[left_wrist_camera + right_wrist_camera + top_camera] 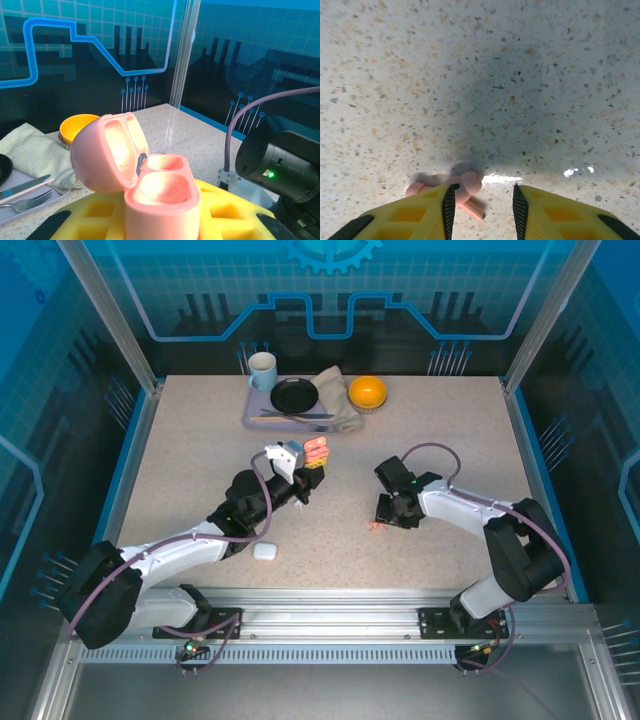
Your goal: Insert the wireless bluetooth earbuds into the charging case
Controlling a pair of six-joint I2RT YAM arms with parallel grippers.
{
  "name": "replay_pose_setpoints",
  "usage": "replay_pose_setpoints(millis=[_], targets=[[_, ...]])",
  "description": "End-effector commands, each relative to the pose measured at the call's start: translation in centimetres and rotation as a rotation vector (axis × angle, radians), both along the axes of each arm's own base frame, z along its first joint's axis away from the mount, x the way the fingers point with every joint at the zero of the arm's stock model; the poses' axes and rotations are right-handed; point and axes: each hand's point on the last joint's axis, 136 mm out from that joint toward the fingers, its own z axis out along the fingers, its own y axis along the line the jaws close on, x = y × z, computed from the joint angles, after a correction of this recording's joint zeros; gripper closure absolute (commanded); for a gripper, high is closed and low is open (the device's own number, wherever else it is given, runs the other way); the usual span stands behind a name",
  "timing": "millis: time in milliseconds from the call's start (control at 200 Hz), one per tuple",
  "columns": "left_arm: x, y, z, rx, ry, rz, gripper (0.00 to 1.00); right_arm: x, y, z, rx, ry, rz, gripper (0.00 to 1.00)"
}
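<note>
REMOTE CELL: I watch the speckled, stone-look counter, boxed in by blue circuit-print walls and aluminium posts. Near the centre, my left tool is clamped on the pink charging case, whose lid stands hinged open. At 4 o'clock from it, my right tool hangs low over the counter, fingers partly spread with part of the earbuds showing between them. The salmon-pink earbuds lie just beside its 9 o'clock finger. A white case sits at 7 o'clock. At 12 o'clock a tray carries a mug, black plate and cloth, with an orange bowl beside it.
</note>
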Motion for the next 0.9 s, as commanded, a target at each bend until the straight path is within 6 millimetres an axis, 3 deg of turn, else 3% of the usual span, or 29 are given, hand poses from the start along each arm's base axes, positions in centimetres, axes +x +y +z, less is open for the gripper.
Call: replay_pose_setpoints(millis=[0,550,895], targets=[[0.0,0.2,0.4,-0.010,-0.011,0.006,1.00,-0.4,0.7,1.3,0.031,-0.027,0.042,0.62],[0.4,-0.4,0.6,-0.019,-0.005,-0.008,1.00,-3.1,0.2,-0.4,0.029,0.068,0.107,0.61],[0.5,-0.5,0.5,-0.019,-0.002,-0.008,1.00,-3.3,0.7,-1.4,0.035,0.103,0.134,0.58]])
